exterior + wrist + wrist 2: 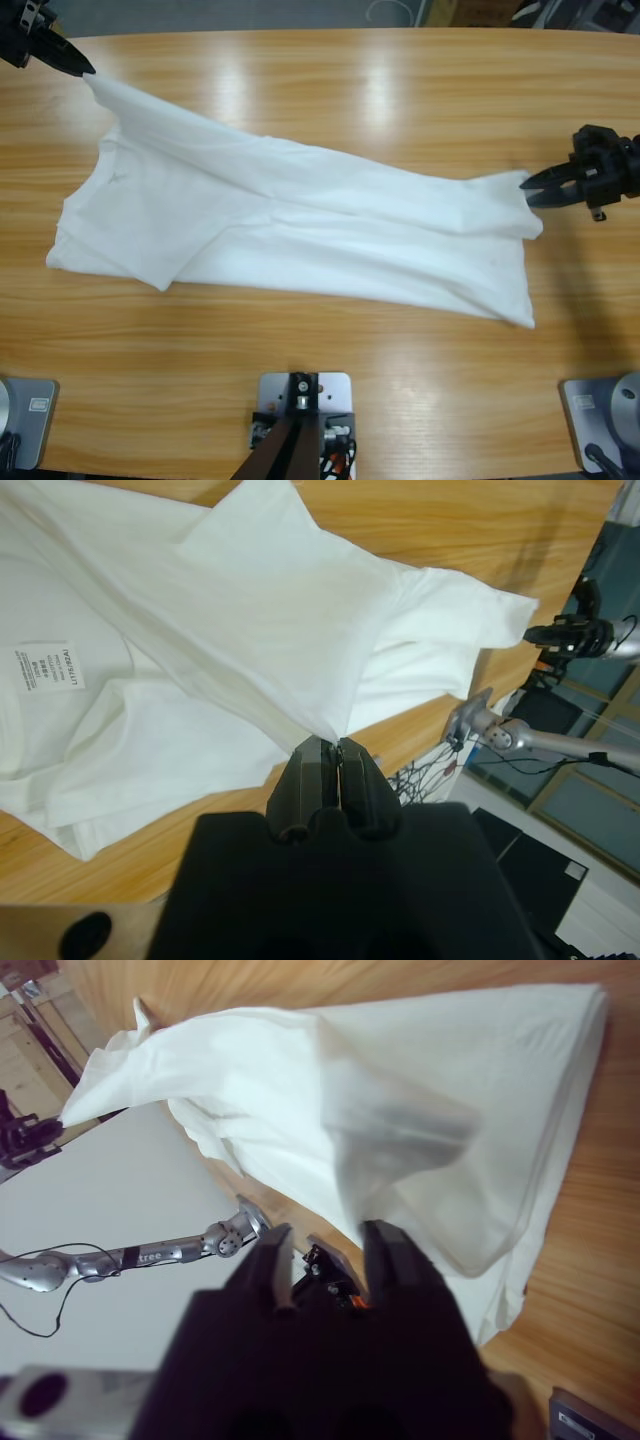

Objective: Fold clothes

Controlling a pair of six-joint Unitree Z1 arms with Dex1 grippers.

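We see the white T-shirt (300,225) spread lengthwise across the middle of the wooden worktop (400,90), most of it lying flat, with two of its far edges lifted off the wood. At the upper left corner of the high view the left gripper (85,70) holds one end of the cloth; in the left wrist view its jaws are pressed together on a pinched fold of the fabric (330,745), which fans out from them over the wood. A white care label (45,666) with small print shows on the cloth in that view, lying flat. At the right edge of the high view the right gripper (530,185) meets the other end of the shirt, where the cloth rises to a point at its tips. In the right wrist view its jaws (325,1245) stand wide apart and the cloth (400,1120) drapes just ahead of them; they do not pinch it. The two grippers are well apart, with the shirt drawn out between them.
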